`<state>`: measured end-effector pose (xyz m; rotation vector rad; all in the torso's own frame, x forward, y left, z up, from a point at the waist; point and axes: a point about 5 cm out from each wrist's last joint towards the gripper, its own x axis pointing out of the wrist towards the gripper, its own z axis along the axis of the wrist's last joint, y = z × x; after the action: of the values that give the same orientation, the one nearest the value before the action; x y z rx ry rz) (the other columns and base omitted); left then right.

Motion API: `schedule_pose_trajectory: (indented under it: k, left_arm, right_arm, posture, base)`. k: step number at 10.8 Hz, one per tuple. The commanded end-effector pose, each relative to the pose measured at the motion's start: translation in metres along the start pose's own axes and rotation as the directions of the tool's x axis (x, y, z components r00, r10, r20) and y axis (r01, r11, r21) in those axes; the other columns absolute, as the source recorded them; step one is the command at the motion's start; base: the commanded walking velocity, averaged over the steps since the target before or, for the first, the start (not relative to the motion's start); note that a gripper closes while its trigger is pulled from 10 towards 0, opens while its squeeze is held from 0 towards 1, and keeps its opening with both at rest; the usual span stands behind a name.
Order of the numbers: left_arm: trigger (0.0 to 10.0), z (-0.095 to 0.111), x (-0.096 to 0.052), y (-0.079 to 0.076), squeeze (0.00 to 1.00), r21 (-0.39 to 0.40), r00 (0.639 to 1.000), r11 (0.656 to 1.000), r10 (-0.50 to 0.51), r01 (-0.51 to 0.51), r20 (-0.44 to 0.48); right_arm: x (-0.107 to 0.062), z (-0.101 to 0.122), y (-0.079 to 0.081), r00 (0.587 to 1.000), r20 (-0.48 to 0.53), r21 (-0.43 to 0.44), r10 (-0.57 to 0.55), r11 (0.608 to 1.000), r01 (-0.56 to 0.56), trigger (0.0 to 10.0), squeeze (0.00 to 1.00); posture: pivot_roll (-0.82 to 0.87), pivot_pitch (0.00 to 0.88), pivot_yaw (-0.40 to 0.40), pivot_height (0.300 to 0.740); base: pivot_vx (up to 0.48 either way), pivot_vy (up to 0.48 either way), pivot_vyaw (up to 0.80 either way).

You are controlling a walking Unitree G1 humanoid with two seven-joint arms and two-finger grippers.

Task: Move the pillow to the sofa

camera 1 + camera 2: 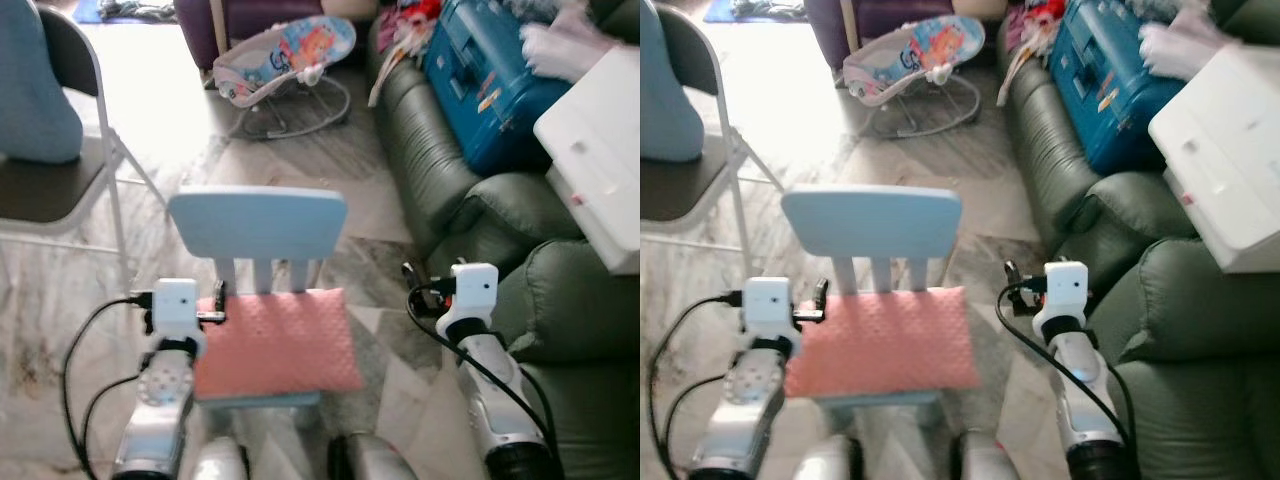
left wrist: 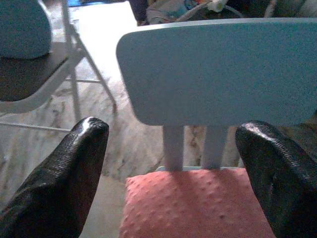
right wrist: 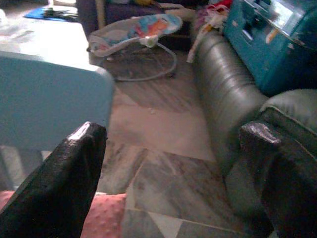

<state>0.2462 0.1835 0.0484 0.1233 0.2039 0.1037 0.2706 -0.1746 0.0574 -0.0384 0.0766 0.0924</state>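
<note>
A pink dotted pillow (image 1: 280, 342) lies flat on the seat of a small light-blue child's chair (image 1: 258, 222) just in front of me. My left gripper (image 1: 217, 300) hovers at the pillow's left edge; in the left wrist view the left gripper (image 2: 173, 129) is open, its fingers wide apart. My right gripper (image 1: 410, 272) sits to the right of the chair, between it and the dark green sofa (image 1: 440, 170). The right wrist view shows the right gripper (image 3: 172, 130) open, holding nothing.
A blue case (image 1: 490, 80) and a white box (image 1: 600, 140) lie on the sofa. A baby bouncer (image 1: 285, 55) stands on the marble floor behind the chair. On the left, a folding chair (image 1: 50, 190) carries a grey-blue bundle (image 1: 35, 90).
</note>
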Motion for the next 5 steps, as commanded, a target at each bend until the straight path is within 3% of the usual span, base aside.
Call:
schedule_pose_trajectory:
  k: [1,5]
  left_arm:
    - [10.0,-0.0032,-0.0012,0.0031,0.0,0.0,1.0,1.0,0.013,-0.013,-0.019]
    - [10.0,-0.002,-0.003,0.0002,0.0,0.012,1.0,1.0,0.004,-0.003,-0.012]
  right_arm:
    - [-0.0009,-0.0031,0.0001,1.0,-0.017,0.007,0.001,1.0,-0.001,10.0,0.0]
    - [0.0003,-0.002,0.0018,1.0,-0.011,0.027,0.011,1.0,-0.01,10.0,0.0]
  posture:
    - [-0.02,0.15,-0.077,0.74]
    - [-0.03,0.156,-0.073,0.74]
  base:
    - [0.0,0.48,0.0]
    - [0.0,0.48,0.0]
